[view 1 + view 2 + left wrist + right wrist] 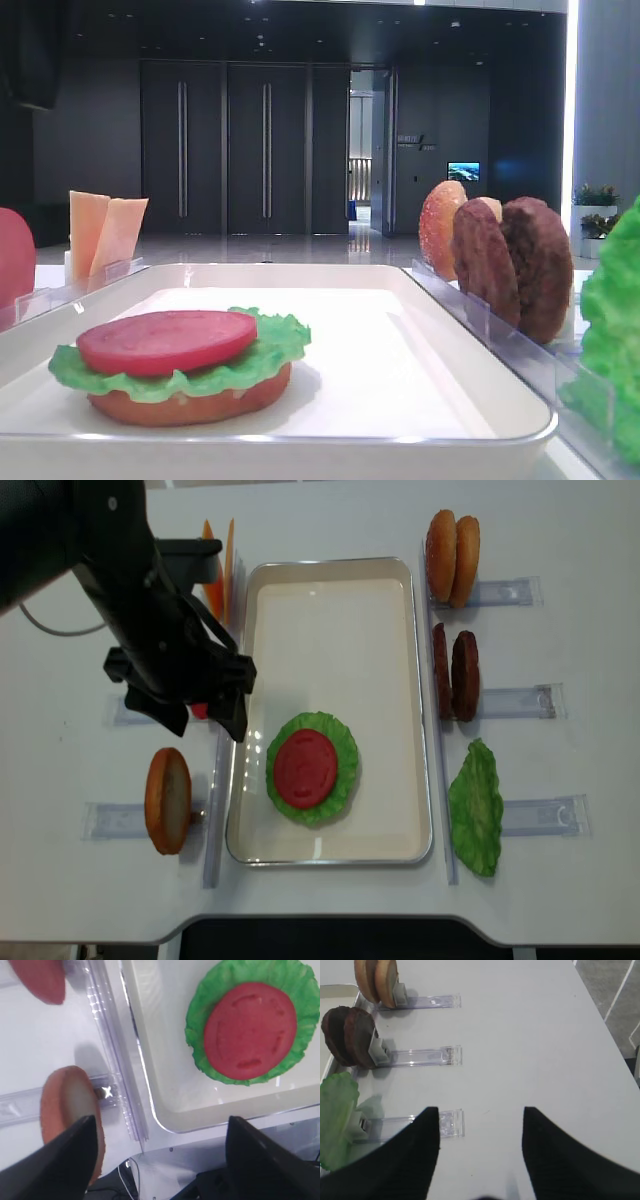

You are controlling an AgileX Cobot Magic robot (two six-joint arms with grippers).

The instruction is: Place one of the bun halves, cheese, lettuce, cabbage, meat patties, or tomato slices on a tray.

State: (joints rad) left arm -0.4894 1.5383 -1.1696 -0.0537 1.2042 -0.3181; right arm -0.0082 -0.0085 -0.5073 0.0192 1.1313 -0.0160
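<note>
In the overhead view the black left arm covered part of the clear plastic rack beneath it, and a red piece peeking out just under the left end effector was too hidden to name. The right end effector did not appear in either exterior view; only its wrist camera showed it, as two dark fingers cut off by the bottom edge.

The left end effector's fingers stood wide apart with nothing between them, hanging by the left edge of the large white rectangular tray and touching nothing visible. The right end effector's fingers also stood apart and empty, above the bare white counter.

To the right of the left end effector, inside the tray, lay the stack: an orange-brown round bun half at the bottom, a ruffled bright green lettuce leaf on it, and a smooth red-pink tomato slice on top. The bun under the lettuce showed only in the low exterior view. Another orange-brown bun half stood upright in a rack just left of the left end effector.

The right wrist view and the low exterior view showed the dark brown meat patties close up.
</note>
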